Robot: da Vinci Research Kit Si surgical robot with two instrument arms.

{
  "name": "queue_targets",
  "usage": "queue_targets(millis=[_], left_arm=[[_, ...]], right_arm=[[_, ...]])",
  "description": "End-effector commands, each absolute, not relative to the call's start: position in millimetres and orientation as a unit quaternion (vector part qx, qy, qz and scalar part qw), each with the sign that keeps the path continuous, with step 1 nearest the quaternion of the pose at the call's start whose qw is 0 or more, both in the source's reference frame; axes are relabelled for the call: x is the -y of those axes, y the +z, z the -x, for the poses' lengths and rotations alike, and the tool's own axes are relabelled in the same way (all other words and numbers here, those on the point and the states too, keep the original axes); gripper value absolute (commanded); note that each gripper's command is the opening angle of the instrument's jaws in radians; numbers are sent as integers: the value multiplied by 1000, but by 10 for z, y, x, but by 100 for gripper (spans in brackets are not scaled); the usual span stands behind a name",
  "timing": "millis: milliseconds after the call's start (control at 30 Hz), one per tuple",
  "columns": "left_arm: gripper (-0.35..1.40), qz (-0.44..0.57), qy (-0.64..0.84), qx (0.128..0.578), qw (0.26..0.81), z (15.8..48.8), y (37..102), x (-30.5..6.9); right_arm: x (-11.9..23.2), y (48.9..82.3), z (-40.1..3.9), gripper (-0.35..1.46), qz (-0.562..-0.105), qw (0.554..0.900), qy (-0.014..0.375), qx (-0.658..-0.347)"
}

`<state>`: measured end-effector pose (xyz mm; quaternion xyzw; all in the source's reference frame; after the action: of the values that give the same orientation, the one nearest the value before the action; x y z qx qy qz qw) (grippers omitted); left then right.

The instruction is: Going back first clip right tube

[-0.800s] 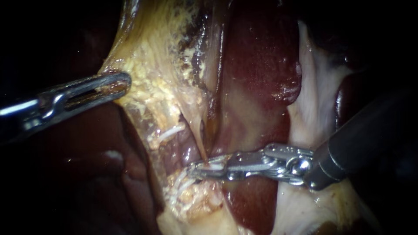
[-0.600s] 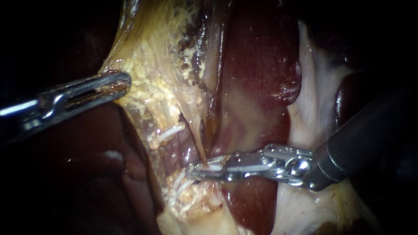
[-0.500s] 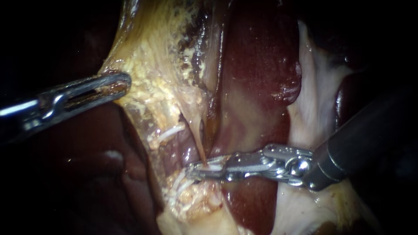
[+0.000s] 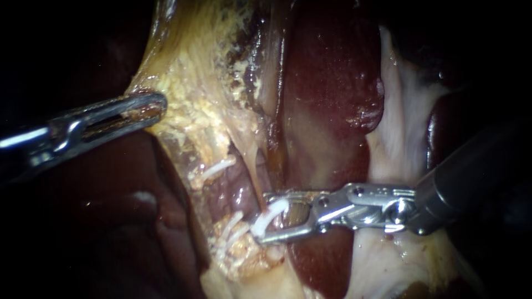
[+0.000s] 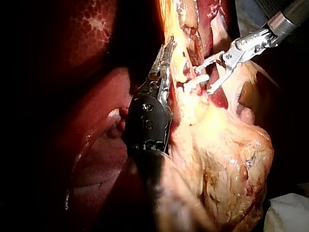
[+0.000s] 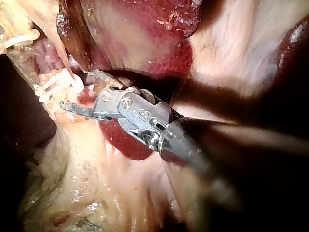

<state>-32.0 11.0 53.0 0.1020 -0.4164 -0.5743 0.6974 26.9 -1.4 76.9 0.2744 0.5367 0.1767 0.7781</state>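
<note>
My right instrument (image 4: 265, 217) comes in from the right, its jaws open with a wide gap. A curved white clip (image 4: 270, 214) sits between the jaw tips, around the lower end of a thin pale tube (image 4: 256, 171); neither jaw presses on it. In the right wrist view the same clip (image 6: 77, 87) lies between the spread jaws of my right instrument (image 6: 76, 90). My left instrument (image 4: 145, 108) has its jaws shut on the edge of the yellowish fatty tissue (image 4: 194, 83), holding it out to the left. The left wrist view shows my left instrument (image 5: 166, 53) gripping that tissue.
Dark red liver (image 4: 327, 83) fills the middle and lower left. Another white clip (image 4: 218, 167) lies higher up, and several white clips (image 4: 230, 231) sit lower in the fat. Pale white tissue (image 4: 404, 122) lies behind my right instrument's shaft.
My right instrument's jaws, shut around the tube before, now stand open, and the instrument has drawn back slightly to the right, showing the white clip on the tube. My left instrument has held still.
</note>
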Motion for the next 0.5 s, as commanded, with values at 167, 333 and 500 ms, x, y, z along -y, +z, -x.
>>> queue_targets(millis=[167, 333, 500], left_arm=[[-35, -102, -574, 416, 697, 320, 530, -110], [-35, -102, -574, 416, 697, 320, 530, -110], [-35, -102, -574, 416, 697, 320, 530, -110]], right_arm=[[5, 752, -255, 60, -253, 783, 151, -548], [-8, 732, -246, 60, -239, 778, 139, -564], [-22, 709, -238, 60, -219, 778, 125, -576]])
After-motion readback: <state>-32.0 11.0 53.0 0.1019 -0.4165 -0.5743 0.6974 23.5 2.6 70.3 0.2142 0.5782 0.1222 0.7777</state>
